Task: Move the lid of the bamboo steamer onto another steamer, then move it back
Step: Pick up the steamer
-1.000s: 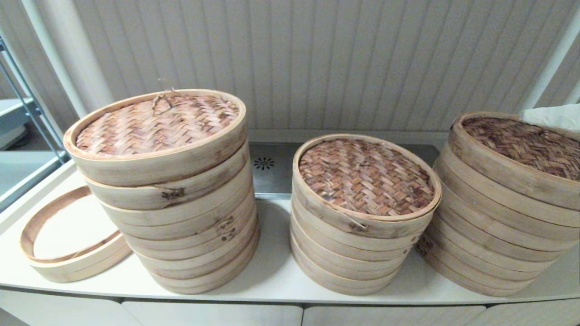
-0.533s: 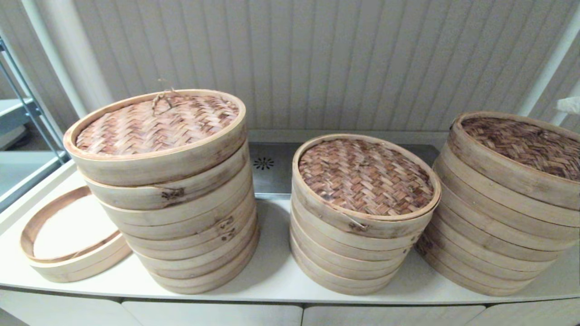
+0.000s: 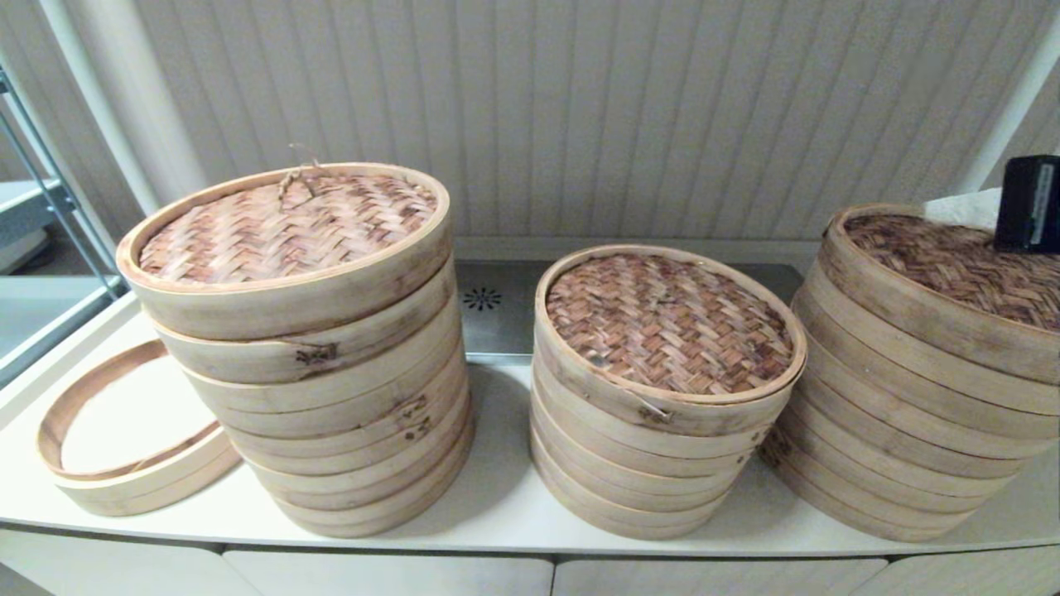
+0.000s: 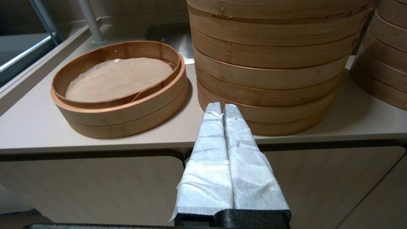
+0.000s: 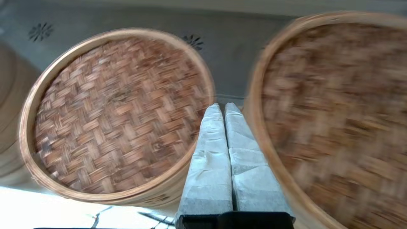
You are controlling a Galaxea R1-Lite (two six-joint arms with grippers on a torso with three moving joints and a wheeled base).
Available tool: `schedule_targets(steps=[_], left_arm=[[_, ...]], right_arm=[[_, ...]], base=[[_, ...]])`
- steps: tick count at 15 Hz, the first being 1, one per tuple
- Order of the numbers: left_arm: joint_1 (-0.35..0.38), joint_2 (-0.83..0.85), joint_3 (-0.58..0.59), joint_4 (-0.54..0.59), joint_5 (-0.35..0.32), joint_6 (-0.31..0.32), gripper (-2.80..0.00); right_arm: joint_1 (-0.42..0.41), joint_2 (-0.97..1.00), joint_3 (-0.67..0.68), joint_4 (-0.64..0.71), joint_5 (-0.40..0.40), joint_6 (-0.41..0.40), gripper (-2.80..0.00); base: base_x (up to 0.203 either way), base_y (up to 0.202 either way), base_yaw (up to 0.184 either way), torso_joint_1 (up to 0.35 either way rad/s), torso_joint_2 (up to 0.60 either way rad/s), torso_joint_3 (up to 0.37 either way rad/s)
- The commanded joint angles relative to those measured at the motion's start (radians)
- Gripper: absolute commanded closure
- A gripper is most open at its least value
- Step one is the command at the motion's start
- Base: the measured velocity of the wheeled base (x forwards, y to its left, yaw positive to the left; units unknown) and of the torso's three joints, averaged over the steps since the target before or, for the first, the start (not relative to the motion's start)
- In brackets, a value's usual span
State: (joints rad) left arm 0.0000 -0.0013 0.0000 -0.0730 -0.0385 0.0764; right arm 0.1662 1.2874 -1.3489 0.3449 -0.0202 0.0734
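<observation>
Three steamer stacks on the table. The right hand – fingers pressed together, empty – hovers at frame right between the middle lid and right lid. Lids look light, stiff, splintery – best gripped at the rim. Left hand closed, low.

Three steamer stacks along counter – loose ring leftmost.

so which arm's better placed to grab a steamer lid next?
Right, probably. The right gripper, shut, is up above the gap between the middle stack lid and right stack lid. The left gripper, shut, sits low before the counter.
</observation>
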Motion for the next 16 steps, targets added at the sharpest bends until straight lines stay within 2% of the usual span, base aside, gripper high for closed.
schedule_targets(steps=[1, 2, 3, 8, 14, 16], left_arm=[[0.000, 0.000, 0.035, -0.001, 0.000, 0.000, 0.00], [0.000, 0.000, 0.035, -0.001, 0.000, 0.000, 0.00], [0.000, 0.000, 0.035, -0.001, 0.000, 0.000, 0.00], [0.000, 0.000, 0.033, -0.001, 0.000, 0.000, 0.00], [0.000, 0.000, 0.033, -0.001, 0.000, 0.000, 0.00], [0.000, 0.000, 0.035, -0.001, 0.000, 0.000, 0.00]], right_arm=[[0.004, 0.031, -0.005, -0.003, -0.003, 0.005, 0.00], [-0.012, 0.033, -0.014, -0.006, -0.008, 0.006, 0.00], [-0.040, 0.032, -0.016, -0.006, -0.013, 0.006, -2.80], [-0.218, 0.068, -0.055, -0.008, -0.032, 0.006, -2.80], [-0.259, 0.158, -0.024, -0.018, -0.079, 0.064, -2.80], [-0.293, 0.167, -0.010, -0.060, -0.098, 0.082, -2.80]], base=[[0.000, 0.000, 0.000, 0.000, 0.00, 0.000], [0.000, 0.000, 0.000, 0.000, 0.00, 0.000], [0.000, 0.000, 0.000, 0.000, 0.00, 0.000], [0.000, 0.000, 0.000, 0.000, 0.00, 0.000], [0.000, 0.000, 0.000, 0.000, 0.00, 0.000], [0.000, 0.000, 0.000, 0.000, 0.00, 0.000]])
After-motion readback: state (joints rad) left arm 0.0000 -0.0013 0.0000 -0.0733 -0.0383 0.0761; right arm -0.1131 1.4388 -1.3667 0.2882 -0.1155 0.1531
